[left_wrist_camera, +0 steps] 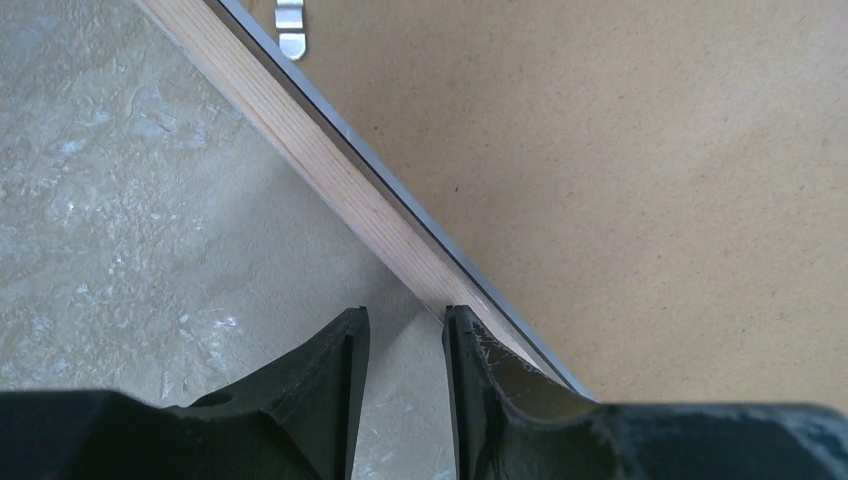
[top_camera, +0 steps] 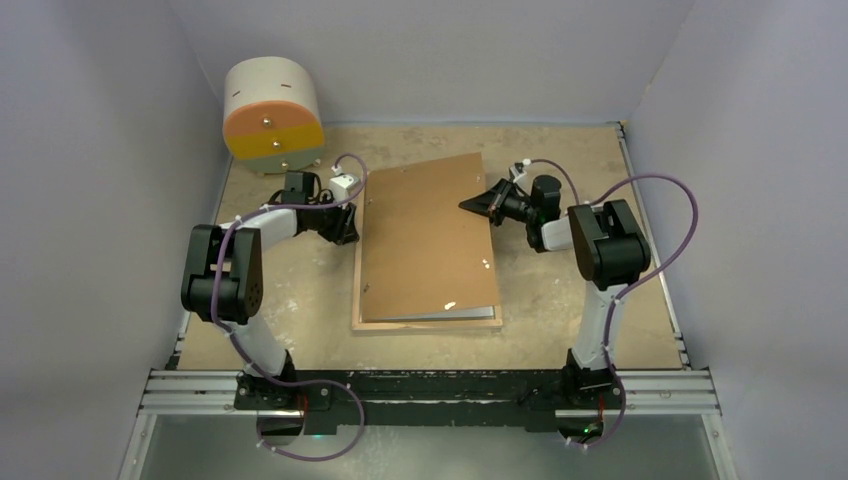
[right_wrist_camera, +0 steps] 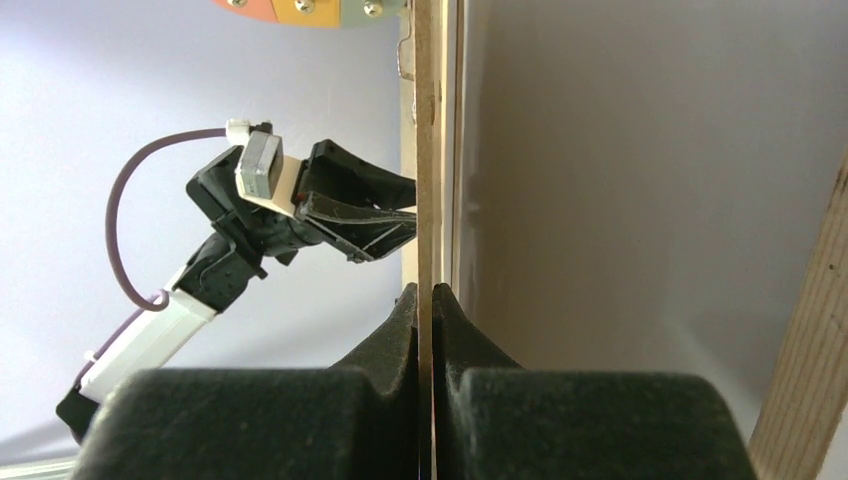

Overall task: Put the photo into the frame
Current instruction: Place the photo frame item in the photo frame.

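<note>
Right edge of backing board (top_camera: 430, 230) clamped in right claw (right_wrist_camera: 432, 300), tilted above frame (top_camera: 425, 324); left claw (left_wrist_camera: 404, 315) held apart at frame's left rim; desk (top_camera: 560, 290) bare either side

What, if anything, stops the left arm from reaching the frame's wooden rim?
Probably nothing, so yes. The left gripper sits right at the wooden rim of the frame, jaws apart, with nothing between. The brown board, pinched by the right gripper, lies on the rim's inner side.
</note>
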